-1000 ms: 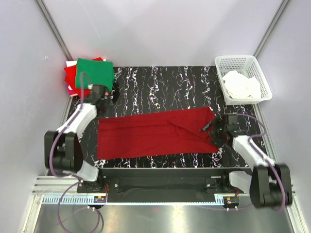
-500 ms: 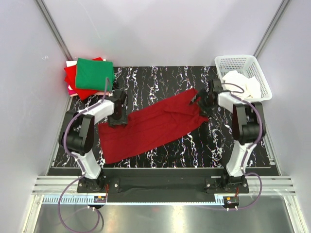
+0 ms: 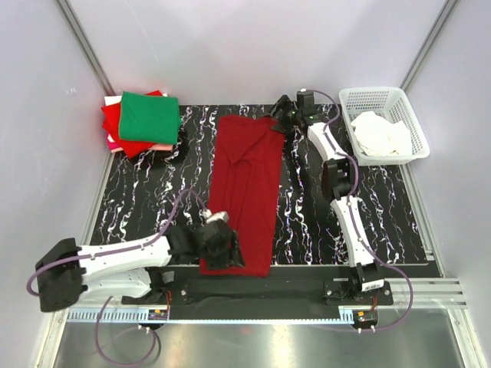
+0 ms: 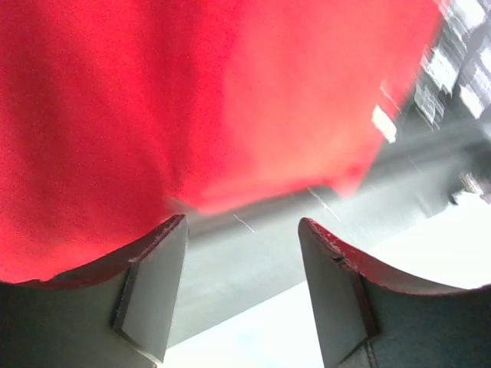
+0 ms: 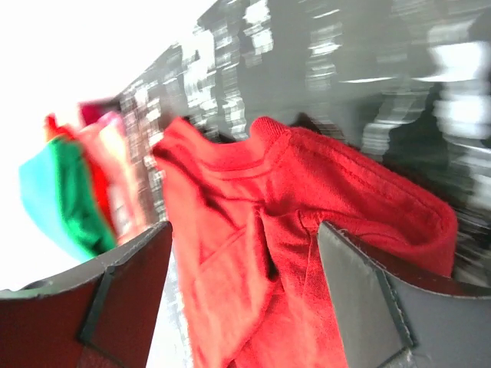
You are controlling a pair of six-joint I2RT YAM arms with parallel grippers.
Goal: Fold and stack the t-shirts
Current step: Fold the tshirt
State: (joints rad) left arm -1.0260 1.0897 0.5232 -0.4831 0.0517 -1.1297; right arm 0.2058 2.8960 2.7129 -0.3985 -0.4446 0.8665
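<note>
The dark crimson t-shirt [image 3: 245, 192] lies as a long strip from the far side of the table to the near edge. My left gripper [image 3: 222, 247] is over its near left corner. In the left wrist view the gripper [image 4: 242, 222] is open and empty, and the cloth's hem [image 4: 192, 92] lies just beyond the tips. My right gripper [image 3: 282, 121] is at the shirt's far right corner. In the right wrist view it [image 5: 242, 226] is open wide, with the rumpled collar end [image 5: 307, 253] below it. A folded stack with a green t-shirt [image 3: 149, 115] on top sits far left.
Bright red [image 3: 113, 123] and pale pink shirts lie under the green one; the stack also shows blurred in the right wrist view [image 5: 73, 192]. A white lattice basket [image 3: 372, 92] holding white cloth stands at the far right. The table is black marble with white veins.
The crimson shirt has turned from lying across the table to lying far-to-near. My left arm swung to the near edge. My right arm stretched to the far side.
</note>
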